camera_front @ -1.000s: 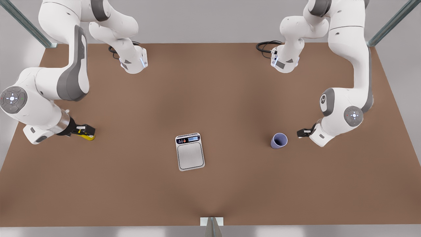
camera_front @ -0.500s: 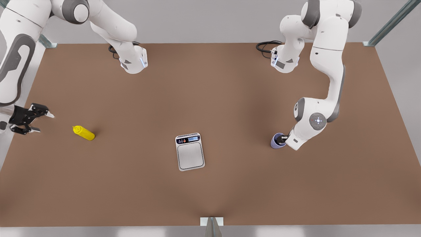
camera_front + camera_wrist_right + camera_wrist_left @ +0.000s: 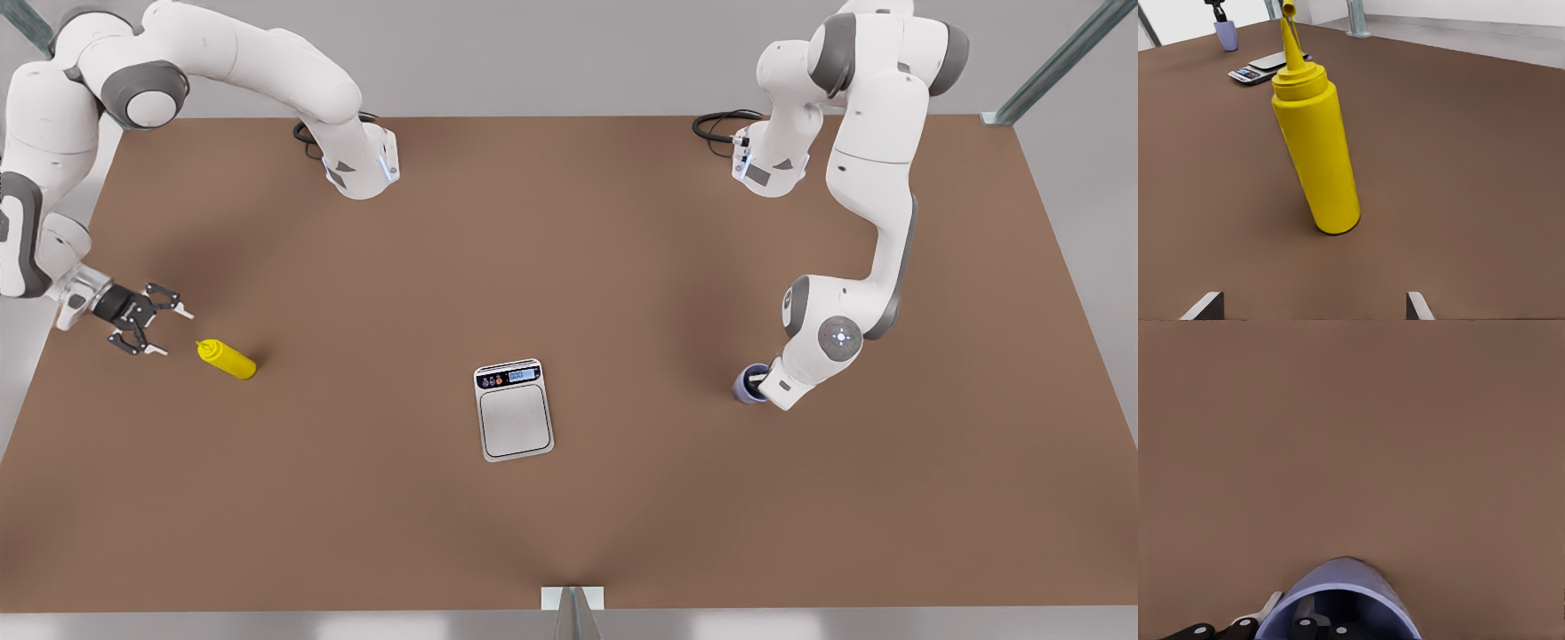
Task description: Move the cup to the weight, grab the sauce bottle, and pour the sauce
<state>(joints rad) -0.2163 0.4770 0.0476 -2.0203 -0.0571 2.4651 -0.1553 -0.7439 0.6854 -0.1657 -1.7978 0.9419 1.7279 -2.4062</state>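
The lavender-blue cup (image 3: 743, 389) (image 3: 1345, 587) stands upright toward the front view's right. My left gripper (image 3: 758, 380) (image 3: 1288, 610) is shut on its wall, with one finger inside the rim and one outside. The yellow sauce bottle (image 3: 228, 360) (image 3: 1315, 153) stands upright on its base toward the front view's left. A short way farther left of it, my right gripper (image 3: 175, 332) (image 3: 1311, 307) is open and faces the bottle without touching it. The weight (image 3: 514, 418) (image 3: 1261, 67), a flat scale, lies in the middle with nothing on its plate.
The brown table (image 3: 622, 267) is bare between the scale and each object. Both arm bases (image 3: 360, 169) sit at its far edge with black cables. A metal post (image 3: 572, 613) stands at the near edge. In the right wrist view the cup (image 3: 1226, 35) shows far beyond the scale.
My left gripper has come up to the cup and taken hold of its wall. My right gripper left the bottle, swung out past the table edge and is now back close beside it.
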